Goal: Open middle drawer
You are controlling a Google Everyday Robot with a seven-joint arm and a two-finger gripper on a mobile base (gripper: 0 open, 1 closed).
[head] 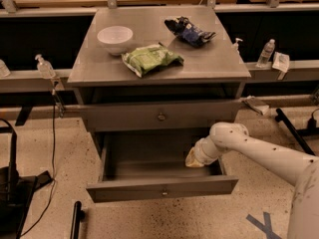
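Observation:
The middle drawer [162, 188] is a grey flat-fronted drawer with a small round knob [164, 193]. It stands pulled far out of the cabinet, and its inside looks bare. My gripper [192, 159] is at the end of the white arm [259, 151] that reaches in from the right. It sits low inside the open drawer, by the right wall and just behind the front panel. The drawer above [161, 116], also with a round knob, is nearly closed. Anything below the open drawer is hidden.
On the cabinet top [219, 63] lie a white bowl [115, 36], a green chip bag [151, 59] and a dark blue bag [189, 31]. Bottles [266, 53] stand on side ledges. A black stand [12, 183] and cables are on the floor at left.

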